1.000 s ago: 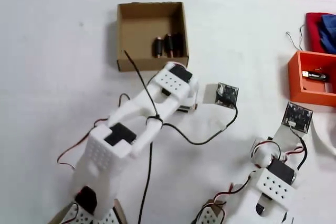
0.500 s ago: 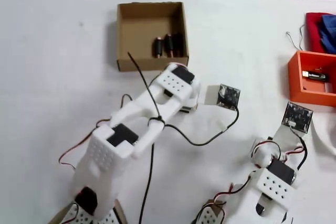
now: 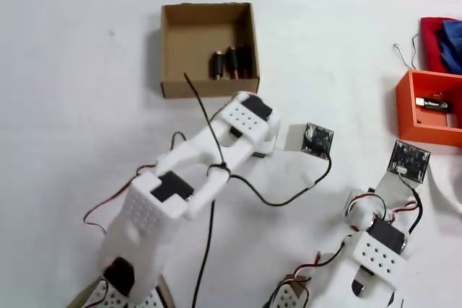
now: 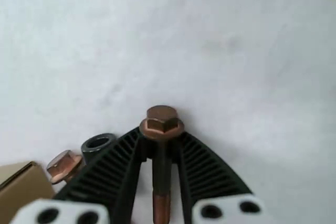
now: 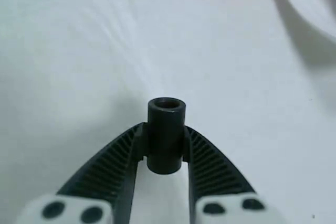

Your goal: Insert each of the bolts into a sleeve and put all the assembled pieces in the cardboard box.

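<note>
My left gripper [image 4: 161,139] is shut on a copper bolt [image 4: 161,121], whose hex head sticks out past the black fingertips. Beside it on the white table lie a loose black sleeve [image 4: 98,142] and another copper bolt [image 4: 64,164], close to a corner of the cardboard box [image 4: 16,192]. My right gripper [image 5: 166,141] is shut on an upright black sleeve [image 5: 166,113] with its bore facing outward. In the high view the left arm [image 3: 245,117] hangs just in front of the cardboard box [image 3: 173,41], which holds assembled pieces [image 3: 231,63]. The right arm [image 3: 375,247] sits low at the front right.
An orange bin [image 3: 426,110] with a small dark item stands at the right edge, with red and blue cloth [image 3: 440,41] behind it. Black and red cables [image 3: 289,192] trail across the table between the arms.
The left arm has shifted a little to the right and toward the front, away from the box, with the bolt still in its grip. The right arm has stayed still.
</note>
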Controlling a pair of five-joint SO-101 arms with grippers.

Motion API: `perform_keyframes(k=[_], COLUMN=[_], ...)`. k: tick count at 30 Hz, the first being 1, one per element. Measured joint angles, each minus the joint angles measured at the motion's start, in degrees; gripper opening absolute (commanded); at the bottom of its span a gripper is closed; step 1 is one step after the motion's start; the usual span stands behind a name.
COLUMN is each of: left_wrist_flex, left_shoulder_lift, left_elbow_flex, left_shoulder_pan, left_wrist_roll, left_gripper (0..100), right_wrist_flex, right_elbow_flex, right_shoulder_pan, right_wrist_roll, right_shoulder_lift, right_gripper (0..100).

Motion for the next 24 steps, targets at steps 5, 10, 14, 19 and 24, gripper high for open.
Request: perform_keyframes(k=[5, 10, 14, 19, 24], left_wrist_flex=[0.0, 2.73, 10.73, 19.34, 23.3], left_shoulder_lift=[0.0, 0.26, 0.53, 0.53, 0.53], left_elbow_flex=[0.0, -2.2, -8.18, -19.69, -32.18], left_shoulder_pan=[0.0, 0.0, 0.26, -0.44, -1.93], left_wrist_roll=[0.0, 0.0, 0.26, 9.32, 24.18], left_gripper=[2, 3, 3, 3, 3], right_wrist_flex=[0.0, 0.0, 0.0, 0.0, 0.0], right_elbow_flex=[0.0, 0.0, 0.0, 0.0, 0.0], right_shoulder_pan=[0.0, 0.0, 0.0, 0.0, 0.0], right_wrist_roll=[0.0, 0.0, 0.0, 0.0, 0.0], right_shoulder_lift=[0.0, 0.0, 0.0, 0.0, 0.0], right_gripper=[2.1, 2.1, 2.1, 2.1, 2.1])
